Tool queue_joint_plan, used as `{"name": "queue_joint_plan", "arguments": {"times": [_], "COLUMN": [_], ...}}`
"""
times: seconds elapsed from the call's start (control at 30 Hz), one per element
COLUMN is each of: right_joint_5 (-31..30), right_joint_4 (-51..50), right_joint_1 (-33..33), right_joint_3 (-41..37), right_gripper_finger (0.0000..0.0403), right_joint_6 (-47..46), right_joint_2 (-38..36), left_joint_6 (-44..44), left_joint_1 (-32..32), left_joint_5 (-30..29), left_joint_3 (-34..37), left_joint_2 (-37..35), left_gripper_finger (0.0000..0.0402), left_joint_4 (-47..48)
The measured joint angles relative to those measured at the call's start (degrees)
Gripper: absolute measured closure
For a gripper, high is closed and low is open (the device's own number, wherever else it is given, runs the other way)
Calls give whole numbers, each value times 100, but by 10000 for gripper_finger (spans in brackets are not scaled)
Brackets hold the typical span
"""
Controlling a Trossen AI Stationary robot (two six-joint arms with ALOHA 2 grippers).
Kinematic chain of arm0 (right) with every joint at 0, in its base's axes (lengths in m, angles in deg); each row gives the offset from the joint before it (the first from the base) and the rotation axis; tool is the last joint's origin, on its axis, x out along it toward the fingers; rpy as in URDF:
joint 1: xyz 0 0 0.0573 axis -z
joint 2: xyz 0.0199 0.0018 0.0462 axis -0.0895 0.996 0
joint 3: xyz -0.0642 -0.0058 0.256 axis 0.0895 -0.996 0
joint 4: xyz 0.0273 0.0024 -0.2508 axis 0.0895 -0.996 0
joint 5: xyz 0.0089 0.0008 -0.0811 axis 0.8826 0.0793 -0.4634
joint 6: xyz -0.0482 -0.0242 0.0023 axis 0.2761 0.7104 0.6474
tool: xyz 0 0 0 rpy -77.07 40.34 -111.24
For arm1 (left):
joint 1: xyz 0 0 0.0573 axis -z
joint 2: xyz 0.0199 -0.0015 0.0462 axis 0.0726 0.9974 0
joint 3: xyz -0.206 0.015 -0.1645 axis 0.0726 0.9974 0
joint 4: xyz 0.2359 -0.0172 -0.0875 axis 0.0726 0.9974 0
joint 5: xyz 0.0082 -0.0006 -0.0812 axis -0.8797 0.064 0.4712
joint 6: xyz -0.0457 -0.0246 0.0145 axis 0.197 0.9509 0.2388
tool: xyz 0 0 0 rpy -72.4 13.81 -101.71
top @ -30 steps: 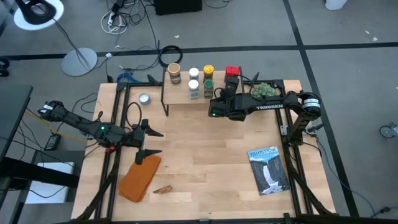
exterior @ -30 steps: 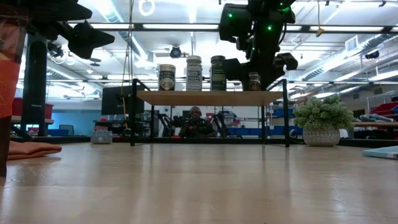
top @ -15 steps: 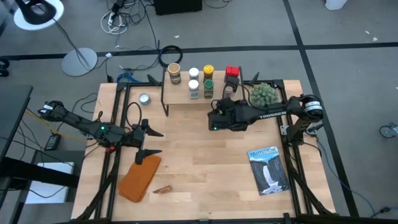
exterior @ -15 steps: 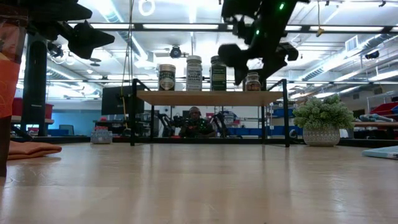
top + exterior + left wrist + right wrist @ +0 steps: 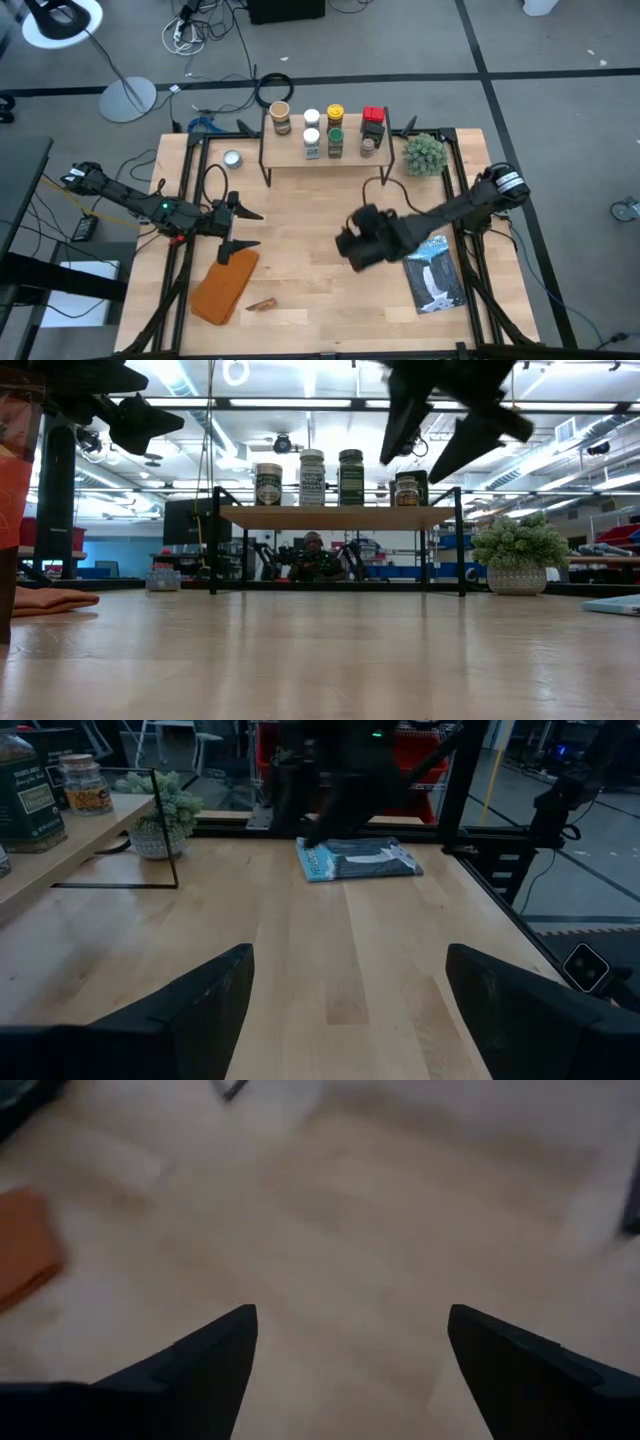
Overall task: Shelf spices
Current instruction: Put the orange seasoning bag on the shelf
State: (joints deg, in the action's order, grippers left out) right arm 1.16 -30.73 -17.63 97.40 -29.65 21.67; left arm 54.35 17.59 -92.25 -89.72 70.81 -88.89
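My high camera looks straight down on the whole desk, with the shelf near its far edge, while my low camera sits at desk height, close to the wood, facing level across to that same shelf and the room behind. The left wrist camera looks along the desk toward the potted plant and the blue booklet, both also in the high view. The right wrist camera points down, close over bare wood, sharing the orange cloth with the high view.
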Motion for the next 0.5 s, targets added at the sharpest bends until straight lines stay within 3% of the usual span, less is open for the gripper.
{"name": "queue_joint_plan", "arguments": {"times": [0.33, 0.5], "right_joint_5": [-452, -56], "right_joint_4": [882, 1093], "right_joint_1": [-937, -1062], "right_joint_3": [4, 2], "right_gripper_finger": [77, 82], "right_joint_6": [-208, -62], "right_joint_2": [222, 684], "left_joint_6": [0, 0], "left_joint_1": [0, -1], "left_joint_5": [1, 1], "left_joint_3": [0, 0], "left_joint_2": [-2, -2], "left_gripper_finger": [66, 66], "left_joint_4": [-2, -29]}}
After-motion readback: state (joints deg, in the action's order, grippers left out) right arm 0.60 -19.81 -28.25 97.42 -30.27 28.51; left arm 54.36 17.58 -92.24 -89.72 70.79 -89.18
